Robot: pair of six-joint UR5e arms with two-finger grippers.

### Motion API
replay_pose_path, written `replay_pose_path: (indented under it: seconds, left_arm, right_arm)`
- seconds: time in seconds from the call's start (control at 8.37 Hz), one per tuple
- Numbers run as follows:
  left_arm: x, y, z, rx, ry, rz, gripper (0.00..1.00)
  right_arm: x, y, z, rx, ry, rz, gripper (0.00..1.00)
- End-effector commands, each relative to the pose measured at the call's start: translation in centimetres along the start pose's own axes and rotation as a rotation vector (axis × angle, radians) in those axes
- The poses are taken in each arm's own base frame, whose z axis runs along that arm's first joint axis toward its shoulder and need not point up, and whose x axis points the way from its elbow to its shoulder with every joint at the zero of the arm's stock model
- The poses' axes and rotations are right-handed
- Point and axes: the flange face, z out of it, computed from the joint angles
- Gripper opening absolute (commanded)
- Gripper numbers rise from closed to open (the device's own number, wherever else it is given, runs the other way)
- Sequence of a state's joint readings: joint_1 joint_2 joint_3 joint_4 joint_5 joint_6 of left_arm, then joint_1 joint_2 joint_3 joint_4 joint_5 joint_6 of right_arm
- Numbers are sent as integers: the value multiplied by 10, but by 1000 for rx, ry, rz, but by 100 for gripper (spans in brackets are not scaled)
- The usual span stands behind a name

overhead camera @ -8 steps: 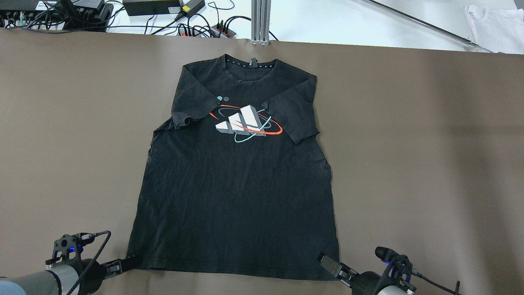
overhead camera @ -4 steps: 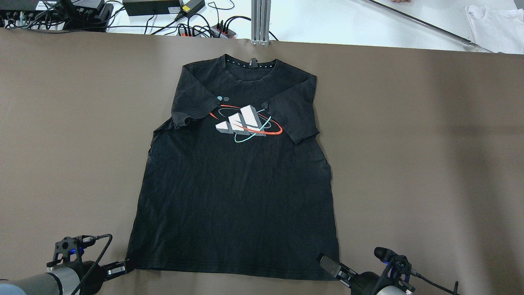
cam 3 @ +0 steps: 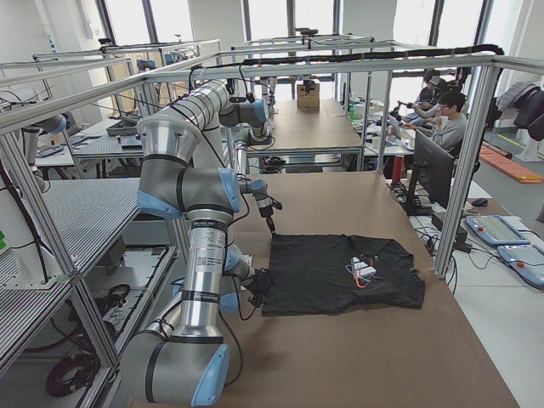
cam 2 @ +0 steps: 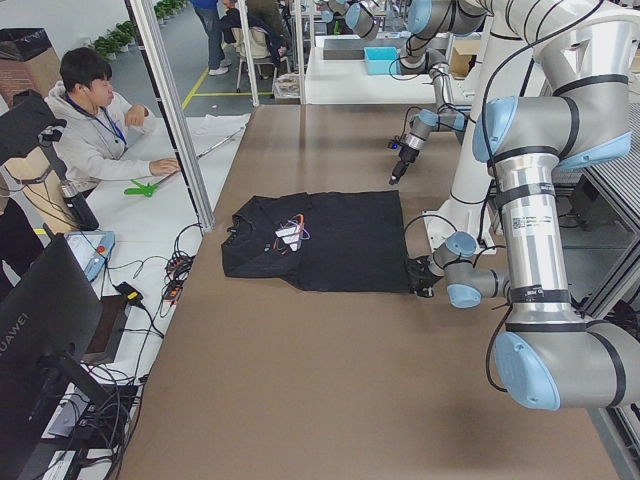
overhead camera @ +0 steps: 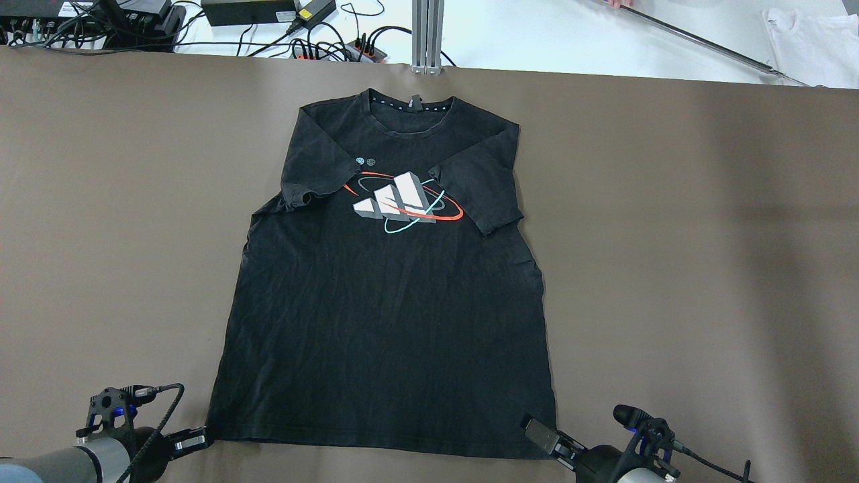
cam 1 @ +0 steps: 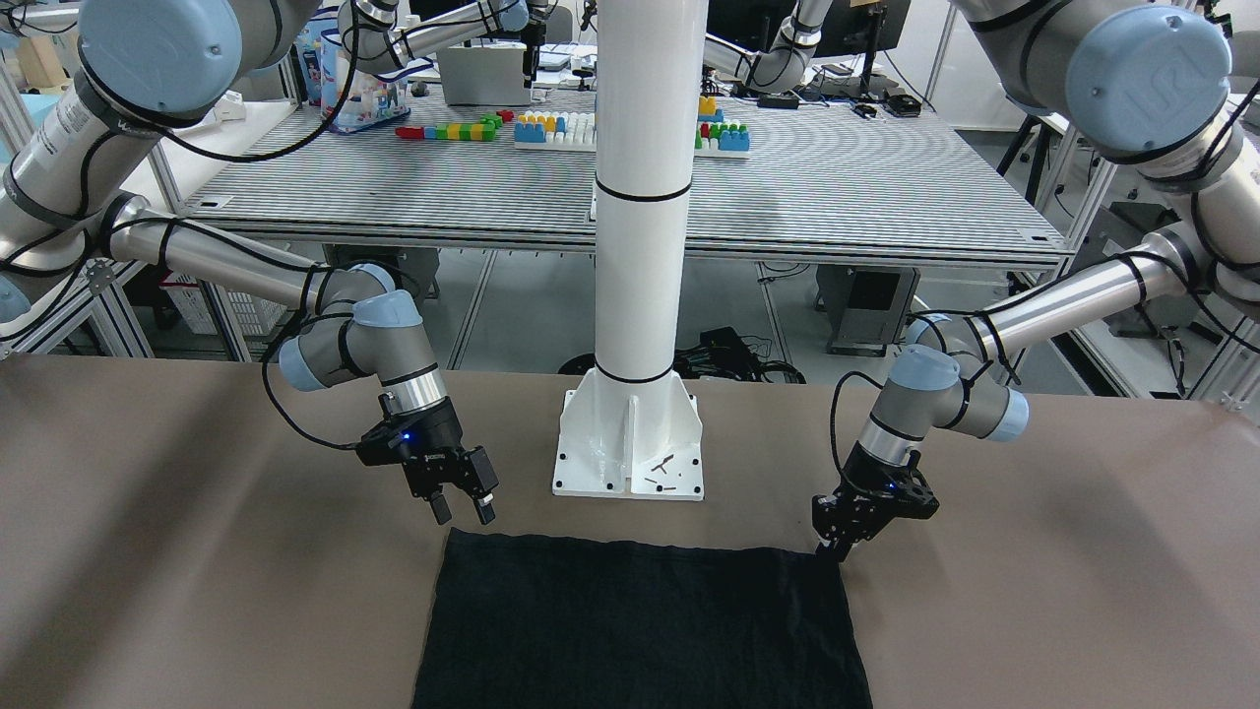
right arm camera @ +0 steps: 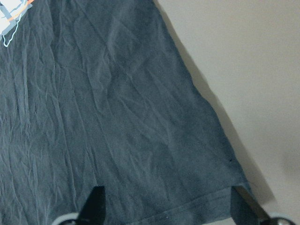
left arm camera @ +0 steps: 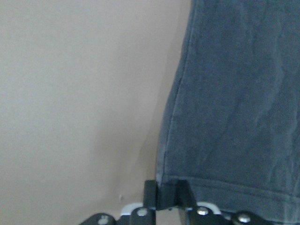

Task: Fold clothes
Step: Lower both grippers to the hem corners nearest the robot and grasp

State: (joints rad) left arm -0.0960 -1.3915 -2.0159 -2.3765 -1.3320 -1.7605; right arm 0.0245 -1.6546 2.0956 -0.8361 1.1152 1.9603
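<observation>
The clothes are one black T-shirt [overhead camera: 389, 322] with a white, red and teal chest print, flat on the brown table, collar at the far side, both sleeves folded in. It also shows in the front view [cam 1: 640, 620]. My left gripper [overhead camera: 194, 439] is at the shirt's near left hem corner; in the left wrist view my left gripper [left arm camera: 168, 199] is closing on that corner of the shirt [left arm camera: 234, 117]. My right gripper [cam 1: 463, 514] is open just above the near right corner; in the right wrist view its fingers [right arm camera: 96, 204] stand wide apart over the hem [right arm camera: 117, 117].
The white pillar base [cam 1: 630, 443] stands just behind the hem, between my arms. Cables and power supplies [overhead camera: 248, 10] and an aluminium post [overhead camera: 427, 33] lie past the table's far edge. A white cloth [overhead camera: 812, 40] is at the far right. An operator [cam 2: 95, 120] sits beyond.
My left gripper has begun to close on the shirt's near left corner, and the shirt lies where it was. The right gripper has hardly moved.
</observation>
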Motion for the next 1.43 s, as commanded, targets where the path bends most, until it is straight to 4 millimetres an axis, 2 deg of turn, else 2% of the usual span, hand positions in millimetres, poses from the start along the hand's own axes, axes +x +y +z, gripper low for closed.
replay_pose_path:
  seconds: [0.0,0.36,0.48,0.72,0.96,1.31]
  left_arm:
    - [0,-1,0,14,0,5,0]
    - [3,0,0,16,6,5,0]
    - [3,0,0,16,6,5,0]
    - [4,1,0,14,8,5,0]
    - [4,1,0,14,9,5,0]
    - [5,1,1,13,11,6,0]
  right_arm:
    - [4,0,2,3,8,-6,94]
    - [24,5,19,52,148,-82,91]
    - [31,14,22,48,183,-106,88]
    - [34,20,23,45,189,-102,75]
    - [35,28,26,64,175,-115,47]
    - [32,29,26,63,171,-115,1]
